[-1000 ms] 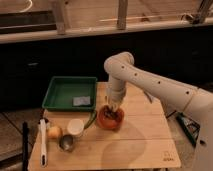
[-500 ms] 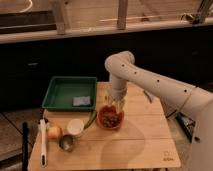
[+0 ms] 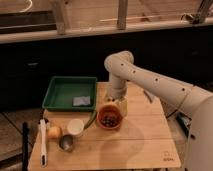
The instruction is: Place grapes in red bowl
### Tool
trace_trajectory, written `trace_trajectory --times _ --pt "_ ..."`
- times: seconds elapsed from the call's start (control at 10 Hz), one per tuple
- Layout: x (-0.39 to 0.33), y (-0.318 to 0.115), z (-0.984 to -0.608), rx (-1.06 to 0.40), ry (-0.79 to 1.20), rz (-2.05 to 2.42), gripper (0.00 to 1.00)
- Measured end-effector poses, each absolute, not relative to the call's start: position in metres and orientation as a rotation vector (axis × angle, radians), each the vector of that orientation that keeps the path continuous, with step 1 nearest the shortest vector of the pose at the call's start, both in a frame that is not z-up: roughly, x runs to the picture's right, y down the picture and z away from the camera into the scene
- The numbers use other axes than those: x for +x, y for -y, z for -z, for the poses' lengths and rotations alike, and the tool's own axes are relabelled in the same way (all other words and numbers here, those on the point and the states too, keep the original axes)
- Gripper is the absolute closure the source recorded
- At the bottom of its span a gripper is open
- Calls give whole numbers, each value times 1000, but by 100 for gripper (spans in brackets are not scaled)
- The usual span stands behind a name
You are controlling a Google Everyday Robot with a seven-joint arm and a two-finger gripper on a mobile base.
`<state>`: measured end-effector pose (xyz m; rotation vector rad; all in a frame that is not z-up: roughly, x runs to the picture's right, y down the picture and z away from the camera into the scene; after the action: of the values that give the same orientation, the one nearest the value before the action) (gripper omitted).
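The white, smooth-shelled arm [image 3: 150,82] bends down from the right over a pale wooden tabletop [image 3: 135,146]. At the far left of it lies a green rectangular tray [image 3: 60,90], hard-walled and shallow, with a small grey-blue piece [image 3: 81,101] lying flat inside.

The red bowl [image 3: 110,128], round and glossy orange-red, sits mid-table just right of the tray's near corner. The hand [image 3: 121,105] hangs at the bowl's far-right rim, above and just beside it. It is open wide.

The grapes [image 3: 109,120], a small dark knobbly cluster, lie inside the bowl, near and left of the hand. I judge the placing done, with only a straight lift clear of the rim left.

To the bowl's left stand a small white cup [image 3: 76,126] and a yellowish round fruit [image 3: 54,132].
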<state>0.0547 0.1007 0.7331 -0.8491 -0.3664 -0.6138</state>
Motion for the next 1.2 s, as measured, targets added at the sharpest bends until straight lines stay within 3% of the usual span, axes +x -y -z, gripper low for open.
trace_trajectory --times 1.2 --pt "53 -100 -731 -830 361 647 20"
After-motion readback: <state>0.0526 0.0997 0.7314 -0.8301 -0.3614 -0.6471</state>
